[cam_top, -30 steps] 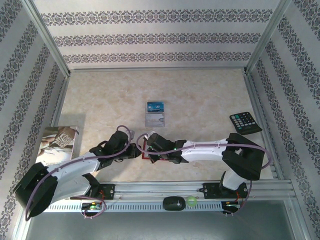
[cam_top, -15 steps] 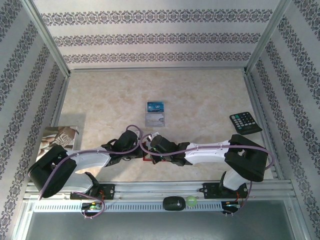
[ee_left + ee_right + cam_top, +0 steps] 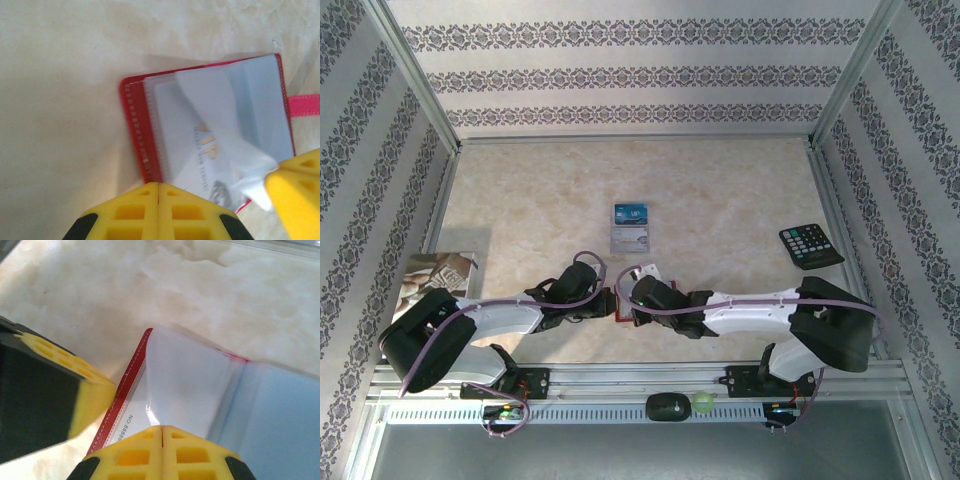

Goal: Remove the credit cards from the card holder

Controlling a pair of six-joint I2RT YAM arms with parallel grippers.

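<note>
The card holder (image 3: 131,125) is lying open on the surface (image 3: 720,190), just beyond the metal rail (image 3: 620,378), between both arms. In the left wrist view its red stitched edge is running top to bottom and its pink strap tab (image 3: 302,105) is pointing right. A pale card (image 3: 172,135) is sitting inside, its long axis lying roughly along that edge, slightly tilted. The left tool (image 3: 158,192) is pressing its fingers together at the holder's near edge; I cannot tell whether it is gripping anything. The right tool (image 3: 161,435) is pinching a clear sleeve (image 3: 185,385), lifting it. Beyond the holder, the blue card (image 3: 631,213) and the silver-grey card (image 3: 631,239) are lying one beyond the other, long axes running left-right, with bare surface stretching past them. A calculator is lying well to the holder's right.
</note>
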